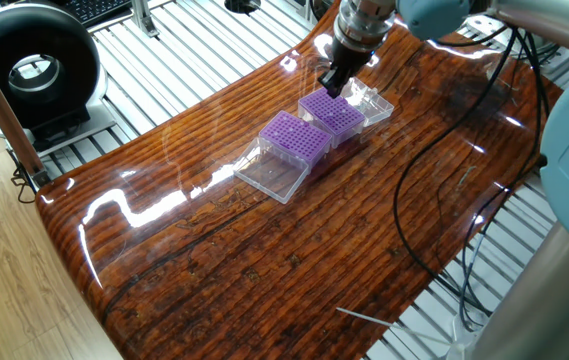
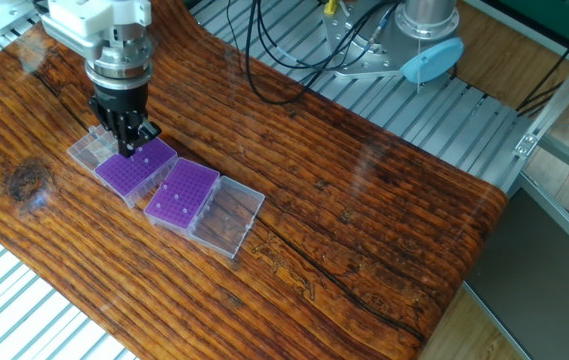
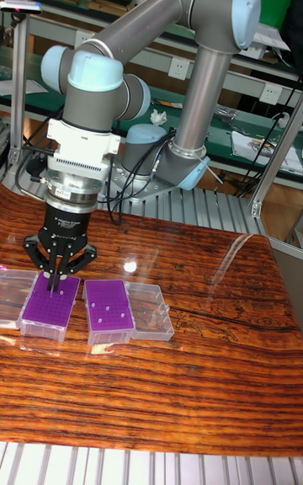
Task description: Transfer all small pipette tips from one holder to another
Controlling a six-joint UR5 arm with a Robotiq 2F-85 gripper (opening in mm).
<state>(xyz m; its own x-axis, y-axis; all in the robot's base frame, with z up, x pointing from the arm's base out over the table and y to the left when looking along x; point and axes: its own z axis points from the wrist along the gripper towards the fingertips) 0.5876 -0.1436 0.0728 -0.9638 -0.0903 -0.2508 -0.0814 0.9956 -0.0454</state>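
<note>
Gripper [image 3: 55,283] is hanging fingers-down, nearly pinched together, over the far rack [image 3: 50,303]; whether a tip is held is not discernible. Destination rack [image 3: 108,308] is lying alongside.

2 purple racks [image 3: 50,302] [image 3: 108,306], each with 1 clear lid [image 3: 152,311]; 1 hand [image 3: 55,285].
</note>
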